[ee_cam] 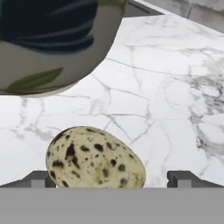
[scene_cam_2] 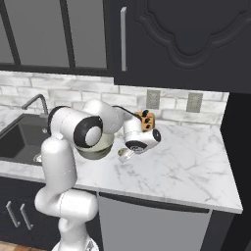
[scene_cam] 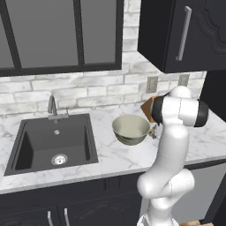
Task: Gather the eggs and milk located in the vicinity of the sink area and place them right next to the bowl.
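While the pincer (ee_cam: 111,177) hung low over the counter (scene_cam_2: 191,162), we saw its jaws spread wide w/ a speckled egg (ee_cam: 94,157) lying between the tips, resting on the marble, not pinched. In the hand view the fingertips (ee_cam: 38,178) stood apart on either side of the egg, clear of its shell as far as we could tell. Just beyond the egg sat the bowl (scene_cam: 131,129), its olive wall close by, so we judged the egg was set there on purpose: right next to the bowl, as the task wants. In the right base view the egg (scene_cam_2: 124,154) showed as a small pale lump under the hand, just right of the bowl (scene_cam_2: 98,147).

The sink (scene_cam: 53,143) lay well to the left, basin bare apart from the drain, faucet (scene_cam: 52,106) at its far edge. We couldn't spot the milk anywhere; the arm blocked part of the counter. A knife block (scene_cam_2: 145,120) stood at the far wall behind the hand.

Our judgement: egg part looked done or nearly so; the milk was yet to fetch. Next move prob. calls for lifting straight up so the tips don't nudge the egg & roll it.
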You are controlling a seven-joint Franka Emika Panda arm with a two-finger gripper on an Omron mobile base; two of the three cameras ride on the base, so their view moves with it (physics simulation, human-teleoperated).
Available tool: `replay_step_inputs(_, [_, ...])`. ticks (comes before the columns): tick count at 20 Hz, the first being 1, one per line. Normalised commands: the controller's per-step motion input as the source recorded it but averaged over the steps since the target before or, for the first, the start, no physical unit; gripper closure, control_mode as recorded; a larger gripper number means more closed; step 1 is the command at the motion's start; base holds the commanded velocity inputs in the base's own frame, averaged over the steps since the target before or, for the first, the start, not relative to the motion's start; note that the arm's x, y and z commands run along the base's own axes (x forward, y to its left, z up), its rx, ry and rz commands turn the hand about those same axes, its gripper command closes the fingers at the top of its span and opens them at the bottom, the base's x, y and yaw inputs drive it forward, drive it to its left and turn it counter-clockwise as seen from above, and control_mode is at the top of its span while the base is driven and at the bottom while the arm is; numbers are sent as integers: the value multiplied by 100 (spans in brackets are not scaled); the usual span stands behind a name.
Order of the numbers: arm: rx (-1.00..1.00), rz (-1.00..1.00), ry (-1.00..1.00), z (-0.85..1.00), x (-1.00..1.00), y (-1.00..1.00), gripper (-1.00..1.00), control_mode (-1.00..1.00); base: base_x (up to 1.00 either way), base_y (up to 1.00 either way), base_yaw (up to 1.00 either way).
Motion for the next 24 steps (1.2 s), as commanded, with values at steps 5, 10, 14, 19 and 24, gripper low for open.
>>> replay_step_inputs(5, [0, 0, 3, -28, 10, 0, 100, -100, 0, 0, 0])
replay_step_inputs(10, [0, 0, 0, -8, 4, 0, 100, -100, 0, 0, 0])
replay_step_inputs(14, [0, 0, 0, -4, 0, 4, 100, -100, 0, 0, 0])
replay_step_inputs(19, [0, 0, -3, -2, 0, 16, 100, -100, 0, 0, 0])
replay_step_inputs(24, [0, 0, -2, 0, 0, 19, 100, -100, 0, 0, 0])
